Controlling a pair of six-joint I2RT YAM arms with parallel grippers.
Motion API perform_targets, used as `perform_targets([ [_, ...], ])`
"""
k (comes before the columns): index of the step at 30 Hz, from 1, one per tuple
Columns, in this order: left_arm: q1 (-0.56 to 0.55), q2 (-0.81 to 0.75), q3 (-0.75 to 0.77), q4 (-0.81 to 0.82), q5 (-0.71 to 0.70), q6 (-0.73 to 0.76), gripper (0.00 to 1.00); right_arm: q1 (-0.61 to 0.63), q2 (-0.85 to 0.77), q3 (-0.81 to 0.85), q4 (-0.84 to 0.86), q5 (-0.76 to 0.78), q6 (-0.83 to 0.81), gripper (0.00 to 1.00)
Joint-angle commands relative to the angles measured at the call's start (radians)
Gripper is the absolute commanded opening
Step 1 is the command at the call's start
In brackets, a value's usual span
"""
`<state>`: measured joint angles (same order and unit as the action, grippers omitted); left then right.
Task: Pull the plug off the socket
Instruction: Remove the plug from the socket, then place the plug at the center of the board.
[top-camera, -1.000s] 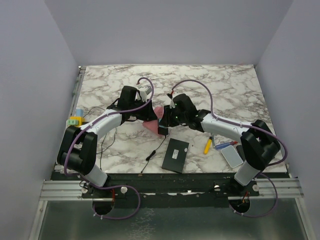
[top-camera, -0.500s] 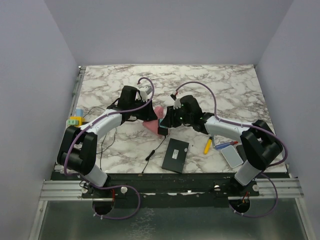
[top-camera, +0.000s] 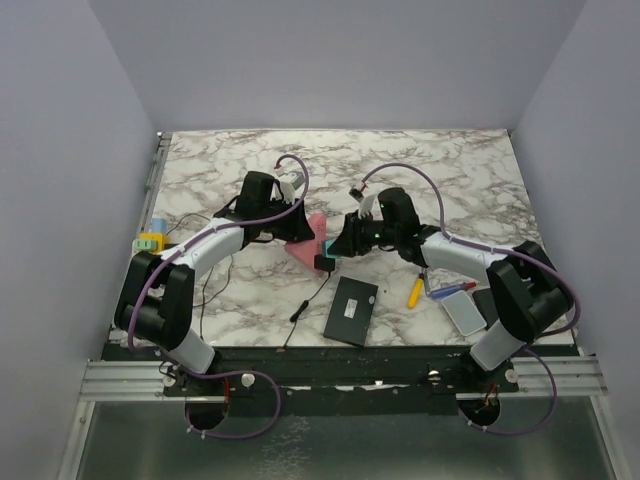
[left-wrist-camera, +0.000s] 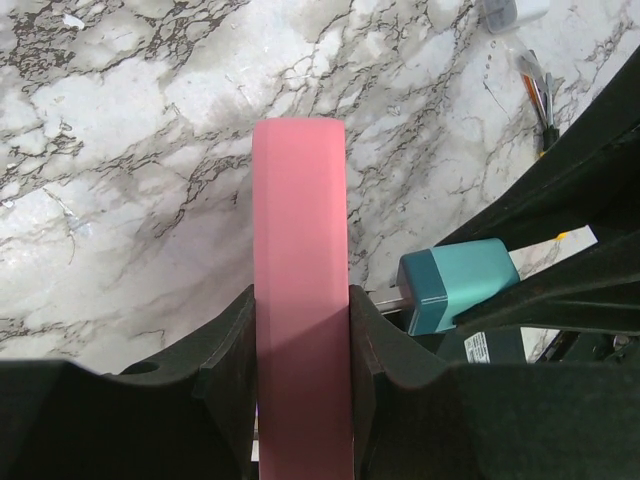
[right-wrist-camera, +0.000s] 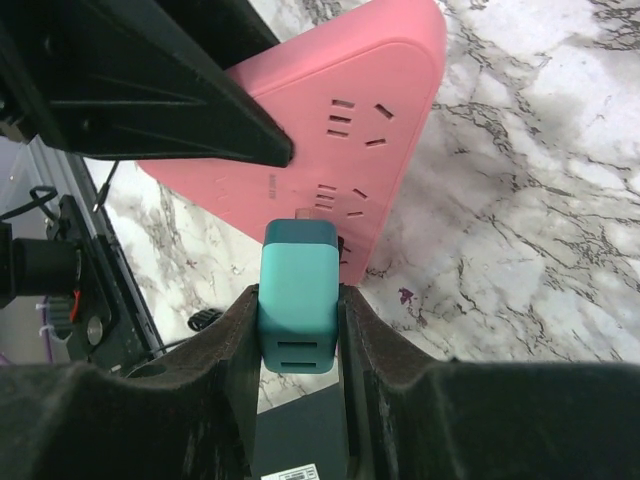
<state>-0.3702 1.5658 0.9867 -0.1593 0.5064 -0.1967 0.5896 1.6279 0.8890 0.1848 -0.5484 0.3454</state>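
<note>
Now, right gripper (right-wrist-camera: 298, 305) pinched on the flanks of the teal plug (right-wrist-camera: 298, 285), prongs (left-wrist-camera: 386, 298) seemingly part-bared beside the pink socket strip (left-wrist-camera: 300, 220). Left gripper (left-wrist-camera: 302, 330) clamped across that strip's broad faces, over the marble table (top-camera: 450, 170). Draw straight back along the prongs, no twisting; brace the strip firmly and resist the tug, to avoid bending a pin.

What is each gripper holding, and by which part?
Left gripper: pink socket strip, across its broad faces; right gripper: teal plug, by its sides.
</note>
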Motion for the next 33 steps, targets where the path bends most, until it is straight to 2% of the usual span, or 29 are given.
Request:
perform_targets([
  [1,0.011,0.032,0.004,-0.027,-0.102,0.071,0.00,-0.002,-0.017,-0.004,-0.012,-0.104,-0.044,0.00],
  [10,0.011,0.032,0.006,-0.029,-0.110,0.071,0.00,-0.004,-0.042,-0.007,-0.018,-0.041,-0.036,0.00],
  [17,0.018,0.021,0.007,-0.027,-0.099,0.050,0.00,-0.027,-0.178,-0.030,-0.071,0.227,0.033,0.00],
  [24,0.040,0.020,-0.001,0.016,-0.012,-0.007,0.00,-0.160,-0.291,-0.087,-0.179,0.372,0.107,0.00],
  [33,0.046,-0.013,-0.013,0.017,-0.043,-0.004,0.00,-0.472,-0.296,-0.132,-0.246,0.285,0.098,0.00],
])
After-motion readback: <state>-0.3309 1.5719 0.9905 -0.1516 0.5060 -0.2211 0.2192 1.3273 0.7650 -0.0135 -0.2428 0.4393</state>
